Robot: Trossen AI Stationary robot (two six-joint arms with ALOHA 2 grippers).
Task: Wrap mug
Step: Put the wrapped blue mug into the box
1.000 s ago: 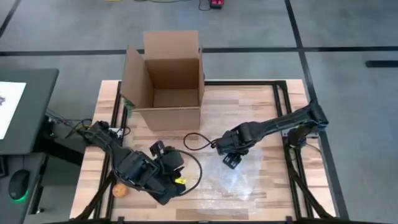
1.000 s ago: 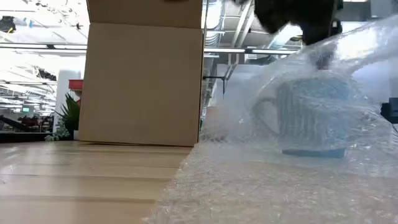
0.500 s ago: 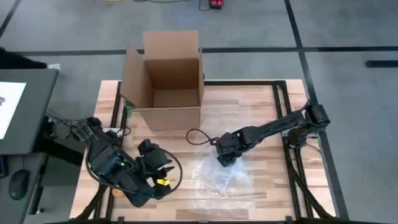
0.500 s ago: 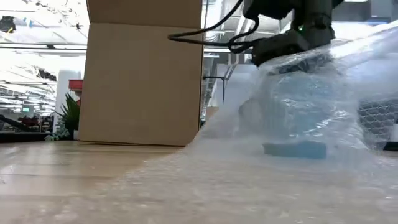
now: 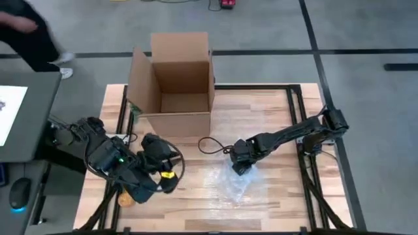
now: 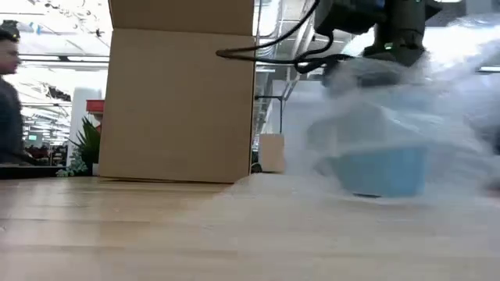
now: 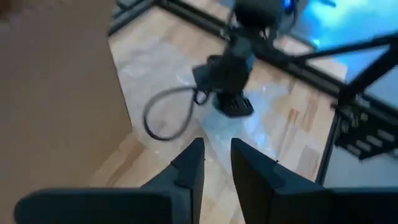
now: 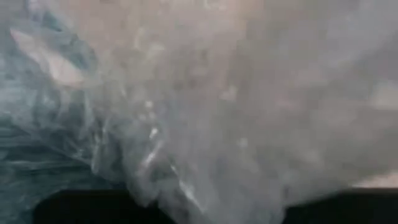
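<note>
We see one pale blue mug point(image 6: 380, 168), blurred under crinkled clear bubble wrap point(image 5: 238, 186), right of centre in the high view. The right gripper point(image 5: 241, 164) presses into the wrap; we cannot tell its fingers' state. The left gripper point(image 7: 214, 163) shows a narrow gap, empty. One cardboard box point(image 5: 173, 81) stands open, upper centre.

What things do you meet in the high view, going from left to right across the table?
Left gripper → cardboard box → right gripper, pressing down on the bubble wrap that covers the mug.
</note>
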